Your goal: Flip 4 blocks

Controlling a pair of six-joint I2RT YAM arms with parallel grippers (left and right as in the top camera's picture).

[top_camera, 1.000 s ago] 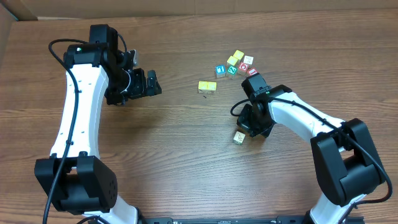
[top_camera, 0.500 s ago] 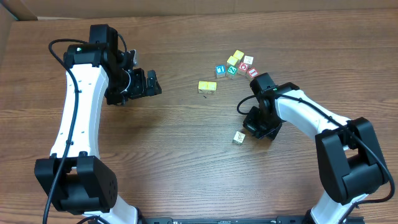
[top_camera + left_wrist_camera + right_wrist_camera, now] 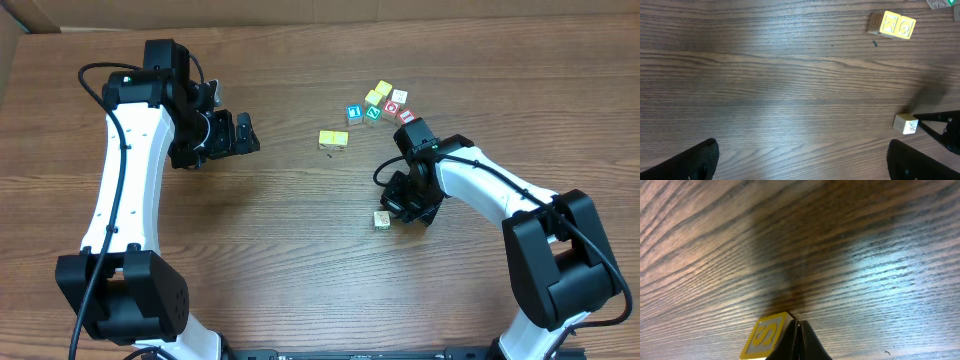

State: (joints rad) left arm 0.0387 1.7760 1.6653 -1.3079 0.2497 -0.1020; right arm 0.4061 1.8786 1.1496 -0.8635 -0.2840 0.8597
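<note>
Right wrist view has the right gripper (image 3: 797, 326) closest. Its two fingers are pressed flat together with nothing between them, and the tip stands at the 3 o'clock corner of the lone block (image 3: 765, 336), which turns a yellow S face to this camera; touching or only just beside, I cannot tell. From overhead that lone block (image 3: 382, 219) shows a pale cream top and lies on the table (image 3: 300, 240) at 8 o'clock of the right gripper (image 3: 392, 211). The left wrist view shows the same block (image 3: 906, 123), with the dark fingers reaching it from 3 o'clock. Farther off, at 11 o'clock of the lone block, the yellow pair (image 3: 333, 139) sits side by side and touching. At 9 o'clock of the pair, well apart, the left gripper (image 3: 245, 132) hangs with its fingers spread wide, holding nothing. Farthest, at 12 o'clock of the lone block, a cluster holds the teal-faced block (image 3: 372, 113), the red-faced block (image 3: 393, 108), the blue-faced cube (image 3: 352, 112) and the white-topped cube (image 3: 399, 96). Compared with half a second ago, the right arm has swung back toward 9 o'clock onto the block, which has barely shifted. The left arm, pair and cluster are unchanged.
</note>
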